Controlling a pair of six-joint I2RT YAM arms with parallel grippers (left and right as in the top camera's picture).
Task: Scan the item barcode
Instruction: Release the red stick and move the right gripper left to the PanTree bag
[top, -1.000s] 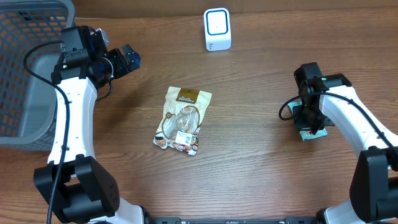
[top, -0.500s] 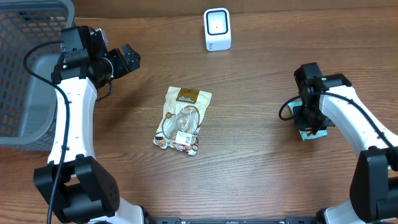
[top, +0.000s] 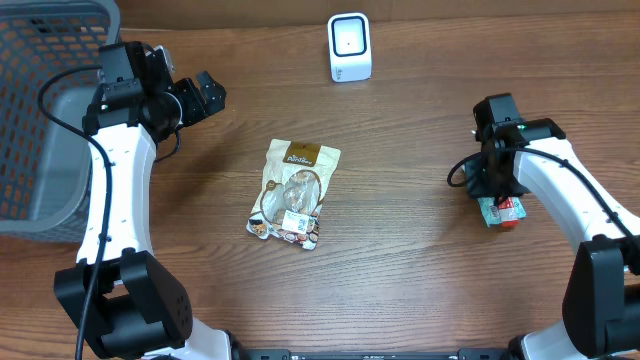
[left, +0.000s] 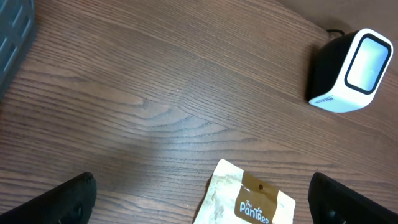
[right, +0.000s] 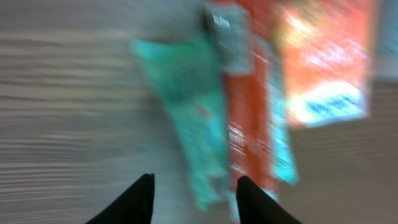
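Right now your right gripper (top: 494, 190) is released: in the wrist view its two dark fingers (right: 140, 199) stand apart. Only the teal corner of the packet (top: 503, 212) reaches in between them, and neither finger presses on it. That view is blurred, so you cannot read any print or barcode there. From overhead, the teal-and-red packet lies flat on the table (top: 420, 280) at about 3 o'clock from the centre. The right gripper is directly over its far end and covers part of it.

Your left gripper (top: 200, 95) is spread wide and holds nothing. It hangs above bare wood at about 10 o'clock from the pouch (top: 293, 192), well apart from it. The pouch lies flat near the middle of the table, its brown header toward 12 o'clock and a small white label near its 6 o'clock end.

The scanner (top: 349, 47) stands upright at 12 o'clock by the far edge, well apart from both items and both grippers. The grey basket (top: 40, 110) sits at 9 to 10 o'clock, by the left arm.
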